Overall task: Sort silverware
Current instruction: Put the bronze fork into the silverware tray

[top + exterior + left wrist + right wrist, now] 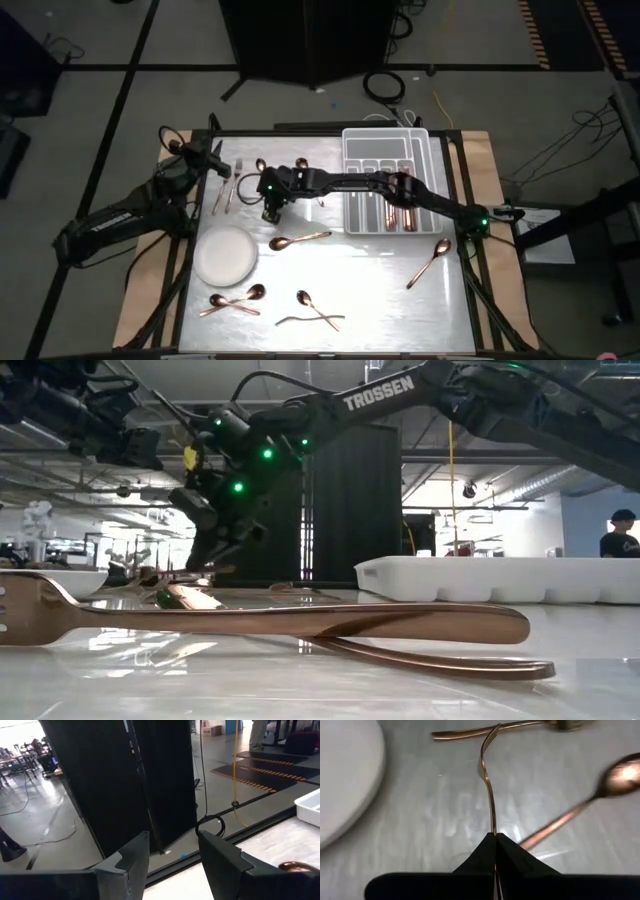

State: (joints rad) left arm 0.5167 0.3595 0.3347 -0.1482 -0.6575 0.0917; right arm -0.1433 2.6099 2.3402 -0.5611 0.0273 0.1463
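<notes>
- Right end effector (495, 837) is clenched on a fork (487, 775) above the bench (370, 280).
- Left end effector (172, 855) waits released at the bench's far left corner.
- A few pieces lie in the tray (352, 140); most silverware (300, 241) remains scattered.

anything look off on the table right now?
Mostly expected scatter. Two oddities: near the table's front edge a fork and spoon lie crossed over each other, and the right gripper, jaws shut, pinches a fork by its thin edge, so it sticks straight out, tines away.
</notes>
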